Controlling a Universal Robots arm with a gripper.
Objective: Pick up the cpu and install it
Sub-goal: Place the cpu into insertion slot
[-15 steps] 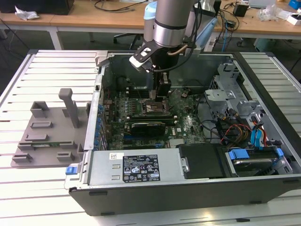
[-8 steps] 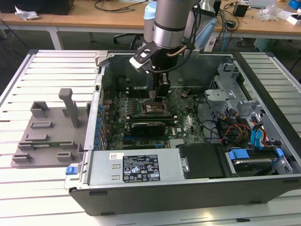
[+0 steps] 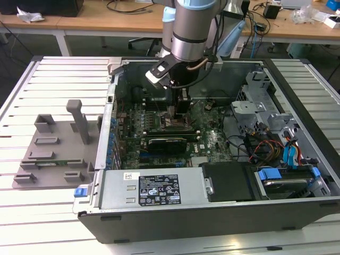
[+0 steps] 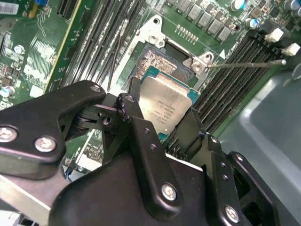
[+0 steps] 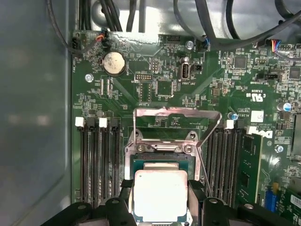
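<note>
A slatted metal table (image 3: 53, 69) carries an open computer case (image 3: 212, 212) lying on its side, so the motherboard (image 3: 212, 141) faces up and can be reached from above. The arm (image 3: 191, 26) reaches down into the far half of the case for that reason. On the exterior view's left, right beside the case, sits a grey fixture tray (image 3: 53, 154) with an upright post; no chip is visible on it. In the first wrist view the socket (image 5: 162, 150) sits between the memory slots with its metal load plate (image 5: 176, 113) swung up and back, leaving the contact bed uncovered to receive a chip. The gripper (image 5: 160, 186) hangs directly over that opening, its two black fingers (image 4: 141, 122) pinching the cpu (image 4: 167, 101) by opposite edges with the silvery lid facing up. This keeps the underside free and the chip roughly level. The cpu overlaps the near part of the socket; whether it already touches the contacts cannot be told.
</note>
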